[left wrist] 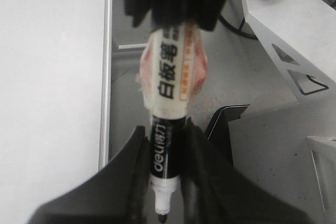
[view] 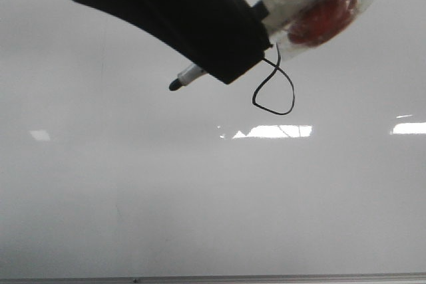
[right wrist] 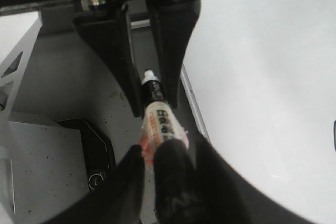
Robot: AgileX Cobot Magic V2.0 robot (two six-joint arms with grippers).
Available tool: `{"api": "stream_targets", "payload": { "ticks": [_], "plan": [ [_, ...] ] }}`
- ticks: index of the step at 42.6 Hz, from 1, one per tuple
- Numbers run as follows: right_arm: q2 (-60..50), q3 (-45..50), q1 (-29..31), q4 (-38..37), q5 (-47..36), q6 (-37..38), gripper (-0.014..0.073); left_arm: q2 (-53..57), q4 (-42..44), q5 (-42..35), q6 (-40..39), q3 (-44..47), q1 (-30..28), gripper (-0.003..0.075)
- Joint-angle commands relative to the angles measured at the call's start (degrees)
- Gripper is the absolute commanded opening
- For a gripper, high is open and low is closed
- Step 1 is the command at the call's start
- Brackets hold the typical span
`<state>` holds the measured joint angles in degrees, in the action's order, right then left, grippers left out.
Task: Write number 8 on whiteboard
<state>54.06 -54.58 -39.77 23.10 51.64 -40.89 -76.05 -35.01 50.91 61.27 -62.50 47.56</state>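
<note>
**Figure eight nearly drawn, top still hidden**

The number 8 (view: 273,91) sits on the whiteboard (view: 200,197) at about one o'clock from the middle of the front view, well above the frame edge along the bottom. It is a thin black line, small against the board. The lower loop shows whole: wide, rounded, closed at its base, with the two strokes crossing just above it. What lies above the crossing runs under the dark gripper, so whether the upper loop is closed cannot be told from here. By my reading the drawing is mostly done; what may be left is closing the top and taking the pen away.

The marker (view: 190,76) lies slanted, its black tip at nine o'clock from the figure and apart from the drawn line. Whether the tip touches the board cannot be told. Its pale barrel, wrapped in clear tape with something red under it, runs up toward one o'clock.

Both tools are around the same marker. The left gripper (left wrist: 165,182) squeezes the dark front part just behind the tip, a finger on each side. The right gripper (right wrist: 165,166) is opening around the taped rear of the barrel.

In the wrist views the board's frame shows beside the pen, and beyond it a grey table (left wrist: 262,103) carrying a pale metal bracket (left wrist: 294,35).
</note>
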Motion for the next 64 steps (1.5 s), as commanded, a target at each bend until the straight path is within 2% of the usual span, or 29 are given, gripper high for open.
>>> {"api": "stream_targets", "payload": {
  "ticks": [1,5,9,15,20,25,31,38,54,64],
  "plan": [
    [-1.0,-1.8,0.9,-0.4,-0.5,0.9,0.0483,2.4,0.4,-2.6,-3.9,-2.1,-0.5,-0.0020],
    [-2.3,-1.8,3.3,-4.2,2.8,4.9,0.0569,4.3,7.6,-2.9,-11.0,-2.1,-1.8,-0.0020],
    [-4.1,-1.8,6.8,-8.4,5.2,10.8,0.0570,7.0,17.2,-3.0,-21.2,-2.1,-4.0,-0.0020],
    [-5.4,-1.7,10.9,-11.1,7.6,13.9,0.0570,11.2,31.7,-2.9,-39.2,-2.1,-8.8,-0.0020],
    [-5.5,-1.7,12.4,-11.1,8.7,13.9,0.0570,13.9,43.4,-1.2,-54.9,-2.1,-16.9,-0.0020],
    [-5.5,-1.7,12.4,-11.1,8.7,13.9,0.0570,14.2,45.5,-2.1,-62.6,-0.6,-26.2,-0.0020],
    [-5.5,-1.7,12.4,-11.1,8.5,13.9,0.0570,13.6,45.2,-7.7,-67.6,3.6,-35.4,-0.0020],
    [-5.5,-1.7,12.4,-11.1,7.8,13.9,0.0570,10.9,41.6,-15.2,-68.8,7.9,-41.6,-0.0020],
    [-5.5,-1.7,12.4,-11.1,7.3,13.9,0.0570,-1.7,40.4,-27.4,-68.8,8.9,-42.3,-0.0021],
    [-5.5,-1.7,12.4,-11.1,7.3,13.9,0.0570,-5.8,40.4,-31.9,-68.8,8.7,-42.3,-0.0003]
  ]
}}
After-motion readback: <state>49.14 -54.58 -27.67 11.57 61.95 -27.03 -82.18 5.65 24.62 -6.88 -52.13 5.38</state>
